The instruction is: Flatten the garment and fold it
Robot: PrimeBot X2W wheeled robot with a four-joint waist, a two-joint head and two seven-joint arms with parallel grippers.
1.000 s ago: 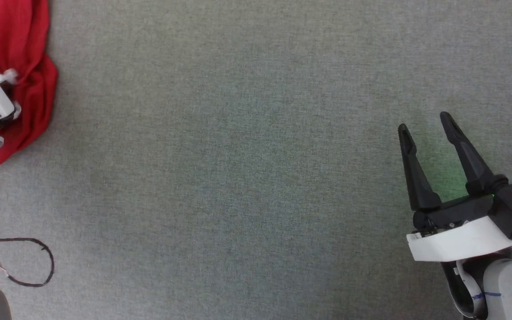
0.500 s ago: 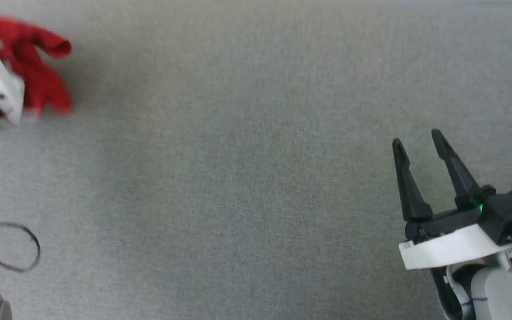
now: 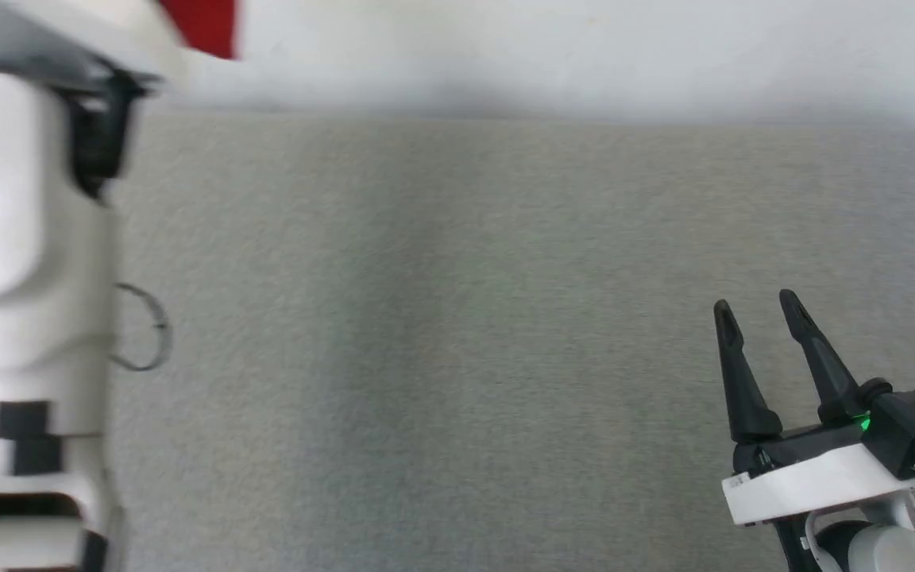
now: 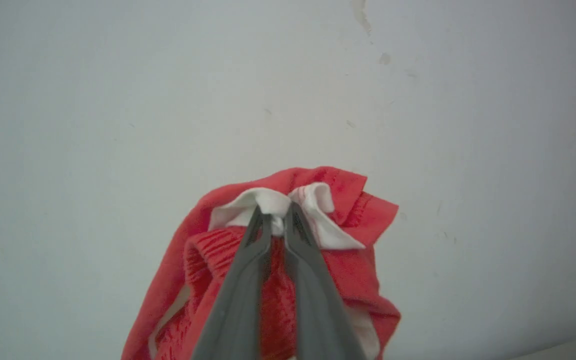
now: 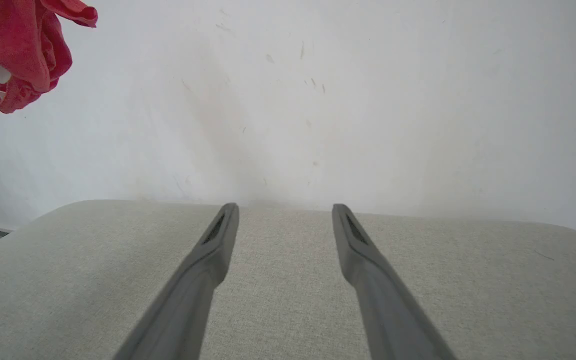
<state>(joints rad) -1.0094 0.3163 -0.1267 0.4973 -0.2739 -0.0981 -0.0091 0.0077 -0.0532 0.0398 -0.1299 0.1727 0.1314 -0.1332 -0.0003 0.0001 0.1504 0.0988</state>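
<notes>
Progress-wise this one has barely started, I'd say. The garment (image 4: 348,270) is a crumpled red-and-white bundle dangling in the air in front of the wall (image 5: 318,100), lifted off the grey fabric desk (image 3: 457,318), and no part of it is spread out or folded yet. The left tool (image 4: 277,216) is clenched on a white bit of fabric at the top of the bunch, and the rest of the cloth hangs from there. The right tool (image 3: 758,306) is released, fingers spread wide, hovering low over the right side of the desk with nothing in it, well apart from the garment. What's left, as I read it: lay it down, pull it flat, then do all the folding. Count: one garment, two tools, one desk.
</notes>
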